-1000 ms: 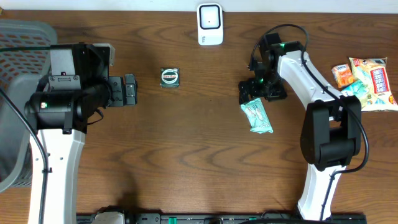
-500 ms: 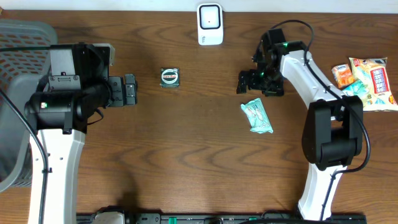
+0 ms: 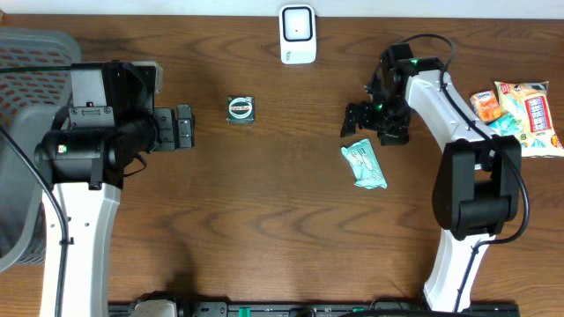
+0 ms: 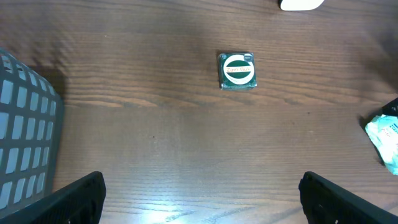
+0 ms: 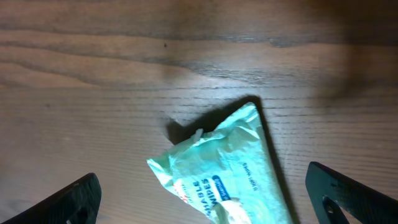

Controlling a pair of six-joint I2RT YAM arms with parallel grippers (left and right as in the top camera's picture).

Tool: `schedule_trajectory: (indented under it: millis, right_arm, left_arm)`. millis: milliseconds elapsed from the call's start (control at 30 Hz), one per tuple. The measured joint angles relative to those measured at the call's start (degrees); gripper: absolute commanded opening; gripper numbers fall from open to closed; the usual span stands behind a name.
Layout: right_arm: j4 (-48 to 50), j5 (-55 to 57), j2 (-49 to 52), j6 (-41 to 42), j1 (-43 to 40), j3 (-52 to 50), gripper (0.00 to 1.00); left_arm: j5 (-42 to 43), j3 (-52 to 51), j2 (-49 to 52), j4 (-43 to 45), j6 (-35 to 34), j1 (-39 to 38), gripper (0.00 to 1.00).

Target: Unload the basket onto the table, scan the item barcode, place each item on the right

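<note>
We see a dark brown table (image 3: 264,220) with wavy wood grain filling every view; along its far edge runs a thin pale strip (image 3: 176,7), too narrow to tell wall from floor; soft glare (image 4: 180,208) lies on the wood in the left wrist view.

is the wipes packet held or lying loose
The packet lies loose, flat on the table; the open right gripper is not gripping it.

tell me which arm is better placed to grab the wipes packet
Right, probably. The right arm holds its open jaws just beyond the wipes packet, which lies low in the middle of its wrist view. The left arm sits far across the table, nearer the small green-labelled item.
</note>
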Motion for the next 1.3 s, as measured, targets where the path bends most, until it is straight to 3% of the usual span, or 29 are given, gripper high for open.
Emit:
schedule_trajectory:
  millis: [1067, 1200, 1300]
  right_arm:
    - [-2.89, 0.07, 0.0, -3.56, -0.13, 0.0, 0.99]
    - [-4.44, 0.11, 0.0, -4.63, -0.07, 0.0, 0.87]
    - [-5.25, 0.15, 0.0, -4.87, 0.02, 0.0, 0.86]
  left_arm:
    - [-0.02, 0.0, 0.0, 0.0, 0.0, 0.0, 0.98]
    - [0.0, 0.0, 0.0, 0.0, 0.0, 0.0, 0.98]
    - [-0.02, 0.0, 0.0, 0.0, 0.0, 0.0, 0.98]
